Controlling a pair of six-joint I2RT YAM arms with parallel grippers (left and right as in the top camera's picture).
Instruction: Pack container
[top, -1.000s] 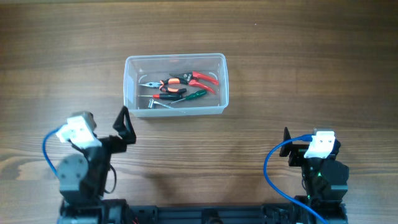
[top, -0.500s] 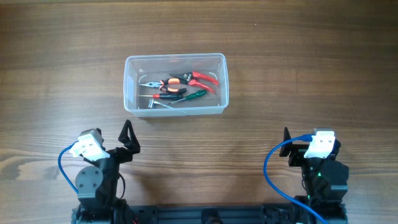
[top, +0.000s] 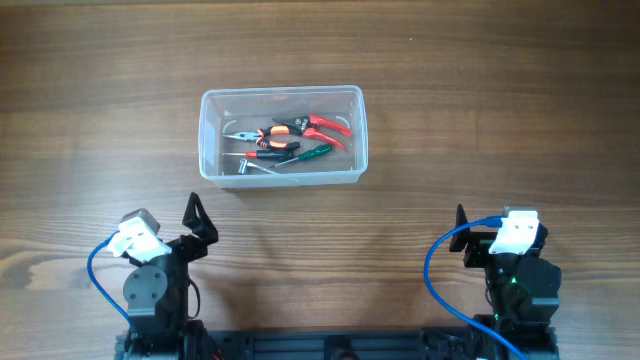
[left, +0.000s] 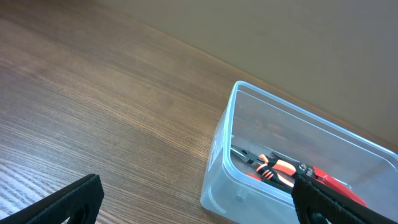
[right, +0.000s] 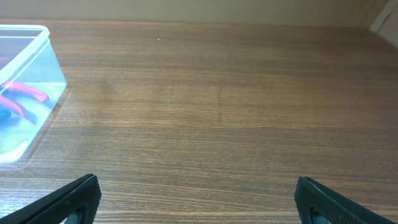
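The clear plastic container (top: 283, 91) stands at the table's middle left and holds several hand tools: orange-and-black pliers (top: 262, 135), red-handled cutters (top: 326, 125) and a green screwdriver (top: 312, 152). My left gripper (top: 197, 222) sits pulled back near its base, below the container's left corner, open with nothing between its fingers. In the left wrist view this gripper (left: 199, 200) frames the container's near corner (left: 227, 158), the pliers (left: 273, 168) showing through the wall. My right gripper (top: 462, 238) rests open at the front right over bare wood. The right wrist view has this gripper (right: 199, 194) wide open and the container (right: 55, 65) far left.
Brown wooden tabletop (top: 480, 120) all around. A silver metal tool (top: 252, 168) lies in the container's near left corner. Both arm bases stand at the front edge with blue cables (top: 432, 265).
My left arm has drawn back toward its base and lowered, its open gripper now farther from the container. The right arm and the container have not moved.
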